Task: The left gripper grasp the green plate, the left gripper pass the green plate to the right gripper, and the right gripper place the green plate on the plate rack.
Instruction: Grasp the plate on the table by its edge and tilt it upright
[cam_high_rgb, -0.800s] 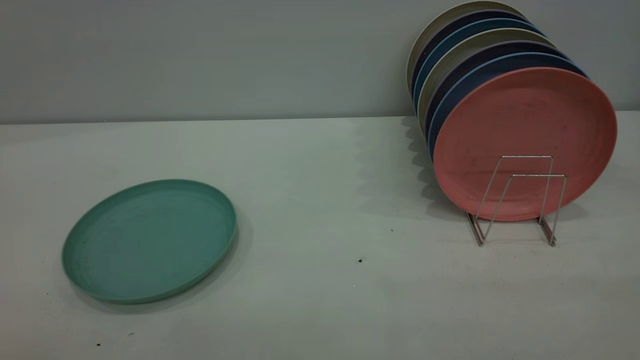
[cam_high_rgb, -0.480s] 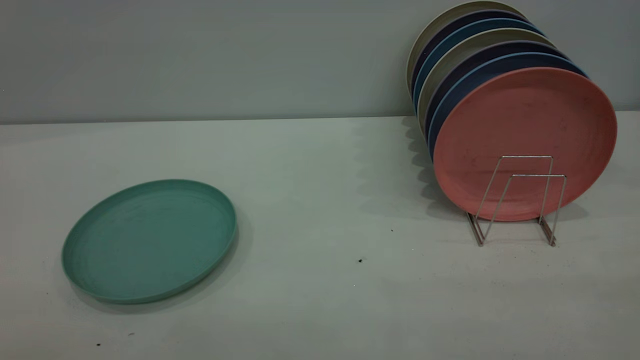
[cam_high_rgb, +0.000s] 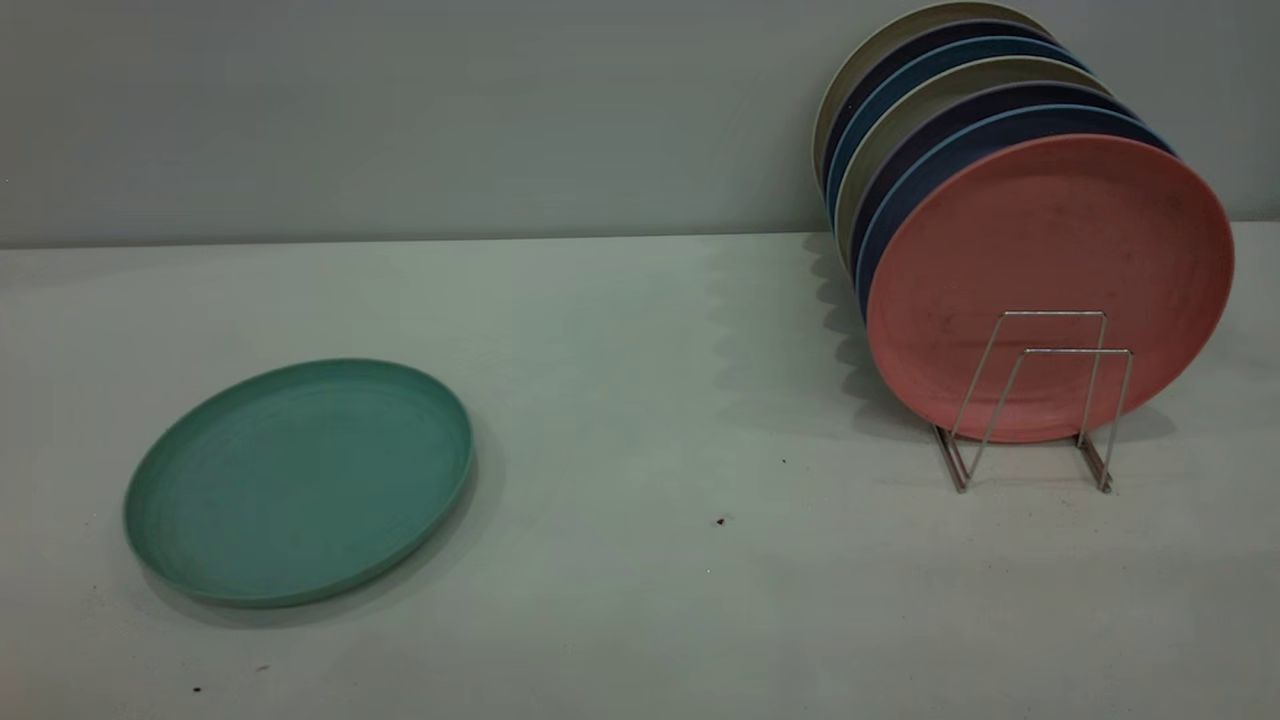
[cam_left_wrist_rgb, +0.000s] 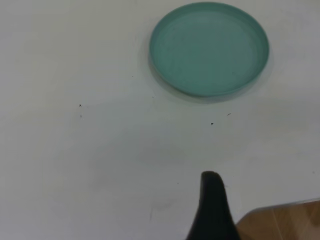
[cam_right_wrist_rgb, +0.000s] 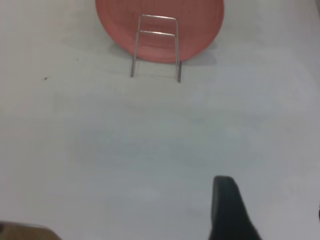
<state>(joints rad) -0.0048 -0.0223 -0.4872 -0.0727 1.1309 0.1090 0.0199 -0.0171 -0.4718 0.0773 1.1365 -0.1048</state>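
The round teal-green matte plate (cam_high_rgb: 298, 482) lies flat on the pale table (cam_high_rgb: 640, 600), well apart from the thin silvery wire rack (cam_high_rgb: 1035, 400). It looks stiff and light — best pinched at its low raised rim. Of the left tool (cam_left_wrist_rgb: 212, 207) only one black finger shows, holding nothing — the gripper is wide open

Neither arm appears in the exterior view. One dark finger of the left gripper (cam_left_wrist_rgb: 212, 207) rises from the lower edge of its wrist view; the right gripper (cam_right_wrist_rgb: 229, 210) shows likewise.
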